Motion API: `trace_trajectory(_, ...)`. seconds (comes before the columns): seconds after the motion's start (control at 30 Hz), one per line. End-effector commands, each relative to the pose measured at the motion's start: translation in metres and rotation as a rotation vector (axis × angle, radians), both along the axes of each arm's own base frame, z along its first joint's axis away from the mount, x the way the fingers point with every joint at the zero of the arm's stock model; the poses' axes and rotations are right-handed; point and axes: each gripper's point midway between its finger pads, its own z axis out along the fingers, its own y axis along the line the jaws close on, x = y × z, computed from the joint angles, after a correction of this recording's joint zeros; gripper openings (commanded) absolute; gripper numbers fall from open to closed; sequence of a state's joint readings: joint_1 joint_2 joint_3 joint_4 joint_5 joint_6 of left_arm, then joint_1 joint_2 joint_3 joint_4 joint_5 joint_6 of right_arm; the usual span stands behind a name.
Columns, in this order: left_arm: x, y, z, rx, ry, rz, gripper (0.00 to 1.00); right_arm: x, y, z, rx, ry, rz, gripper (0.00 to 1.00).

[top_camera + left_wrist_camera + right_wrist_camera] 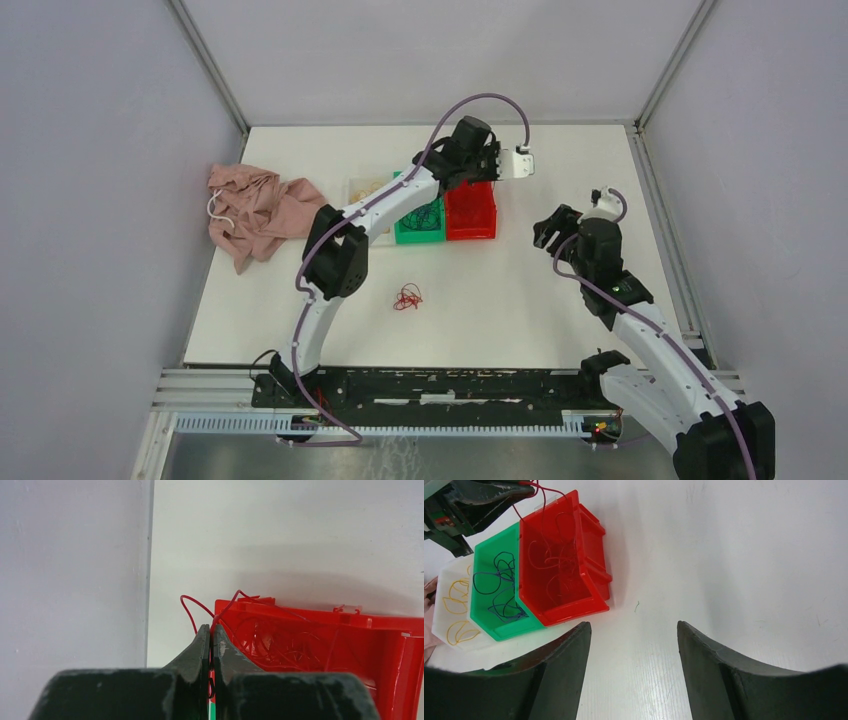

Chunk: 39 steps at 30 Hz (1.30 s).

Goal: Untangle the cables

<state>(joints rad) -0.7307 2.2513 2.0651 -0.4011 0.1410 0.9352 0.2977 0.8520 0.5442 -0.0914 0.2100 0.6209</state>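
Observation:
My left gripper [212, 628] is shut on a thin red cable [189, 611] that loops up from its tips and trails into the red bin [320, 630]. Several loose red cables lie in that bin [559, 560]. From the top, the left gripper [478, 160] hovers over the red bin's [470, 210] far end. A small tangle of red cables [407, 297] lies on the white table in front of the bins. My right gripper [634, 627] stands open over bare table, right of the bins, holding nothing.
A green bin [494, 595] with dark cables and a white bin [454, 610] with yellow cables sit left of the red one. A pink cloth [255, 212] lies at the table's left. Grey walls enclose the table on three sides.

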Motion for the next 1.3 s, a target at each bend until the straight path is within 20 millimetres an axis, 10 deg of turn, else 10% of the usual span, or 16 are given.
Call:
trace_trajectory(0.0, 0.006, 0.001, -0.004, -0.053, 0.016, 0.044, 0.03, 0.004, 0.003, 0.009, 0.032, -0.043, 0.005, 0.7)
trace_trajectory(0.23, 0.028, 0.029, -0.024, -0.09, 0.01, 0.137, 0.03, 0.002, 0.0, 0.0, 0.023, -0.029, -0.007, 0.7)
trace_trajectory(0.67, 0.007, 0.057, -0.066, 0.096, 0.007, 0.036, 0.04, 0.001, -0.001, -0.005, 0.04, -0.009, -0.016, 0.69)
trace_trajectory(0.97, -0.016, 0.023, -0.013, -0.013, 0.101, -0.114, 0.49, 0.001, -0.001, -0.001, 0.048, -0.014, -0.019, 0.69)
trace_trajectory(1.2, -0.034, 0.037, 0.017, 0.026, 0.114, -0.148, 0.98, 0.003, 0.012, 0.009, 0.061, -0.029, 0.053, 0.72)
trace_trajectory(1.27, -0.035, 0.043, 0.033, 0.005, 0.128, -0.115, 1.0, 0.004, 0.021, 0.016, 0.071, -0.04, 0.106, 0.73)
